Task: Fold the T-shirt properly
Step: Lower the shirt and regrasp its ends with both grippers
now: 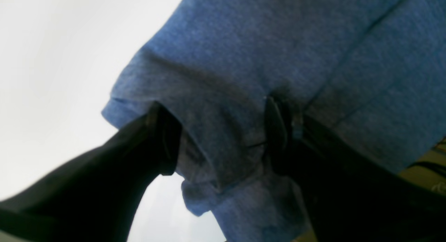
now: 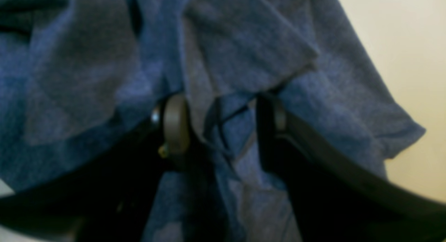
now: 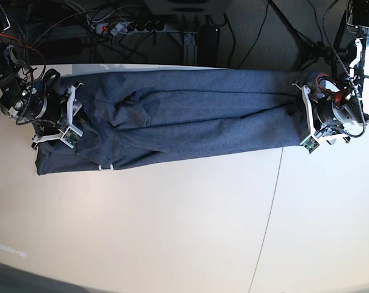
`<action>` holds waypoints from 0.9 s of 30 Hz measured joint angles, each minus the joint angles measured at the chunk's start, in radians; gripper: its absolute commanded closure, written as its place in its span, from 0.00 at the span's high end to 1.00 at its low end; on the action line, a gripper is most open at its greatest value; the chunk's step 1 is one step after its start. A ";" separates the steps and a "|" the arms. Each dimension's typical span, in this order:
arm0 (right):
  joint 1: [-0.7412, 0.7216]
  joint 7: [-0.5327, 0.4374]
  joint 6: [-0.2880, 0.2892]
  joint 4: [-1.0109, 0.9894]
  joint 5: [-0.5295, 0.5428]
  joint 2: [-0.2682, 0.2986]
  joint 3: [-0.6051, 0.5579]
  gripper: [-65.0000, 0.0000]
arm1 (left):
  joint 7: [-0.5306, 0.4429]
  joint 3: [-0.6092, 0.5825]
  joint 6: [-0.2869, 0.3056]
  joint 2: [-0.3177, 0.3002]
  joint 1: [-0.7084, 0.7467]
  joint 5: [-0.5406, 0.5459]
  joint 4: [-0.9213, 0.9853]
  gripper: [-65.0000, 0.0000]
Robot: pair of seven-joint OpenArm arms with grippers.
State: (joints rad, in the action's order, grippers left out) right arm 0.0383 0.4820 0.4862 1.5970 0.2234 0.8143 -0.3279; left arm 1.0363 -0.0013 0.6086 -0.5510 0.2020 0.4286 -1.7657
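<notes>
The blue-grey T-shirt point(image 3: 190, 116) lies as a long narrow band across the back of the white table point(image 3: 172, 213), stretched between both arms. At its right end in the base view sits my left gripper point(image 1: 216, 106), open, its two black fingers spread with a fold of the cloth's edge lying between them. At the left end, where the fabric is bunched and wrinkled, my right gripper point(image 2: 223, 99) is open too, with rumpled folds of cloth point(image 2: 230, 61) between its spread fingers. Faint white lettering shows at the table's lower left in the base view.
A power strip point(image 3: 129, 26) and tangled cables lie beyond the table's far edge. A seam point(image 3: 276, 183) runs down the tabletop right of centre. The T-shirt's near edge sits about halfway down the table.
</notes>
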 measured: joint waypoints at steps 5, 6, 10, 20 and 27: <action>-0.009 0.005 0.000 0.000 0.090 0.000 0.000 0.46 | -0.092 0.108 -0.108 0.000 -0.003 -0.001 0.000 0.62; -0.016 0.005 0.000 0.000 0.108 0.000 0.000 0.46 | -0.095 0.137 -0.112 0.000 -0.003 0.008 0.000 0.62; -0.053 0.005 0.000 0.000 0.151 -0.001 -0.001 0.46 | -0.098 0.244 -0.114 0.000 -0.003 0.093 0.000 0.62; -0.138 0.013 0.000 0.007 0.263 -0.017 0.001 0.38 | -0.095 0.351 -0.103 0.003 -0.002 0.259 0.000 0.51; -0.141 0.028 0.000 0.007 0.183 -0.077 0.009 0.00 | -0.035 0.352 -0.026 0.062 -0.002 0.301 0.000 0.00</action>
State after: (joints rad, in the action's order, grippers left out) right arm -0.1028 0.5102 0.4862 1.6043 0.4061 0.7372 -0.3187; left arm 1.0016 0.3504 0.5823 -0.4892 0.2001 0.7300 -1.7660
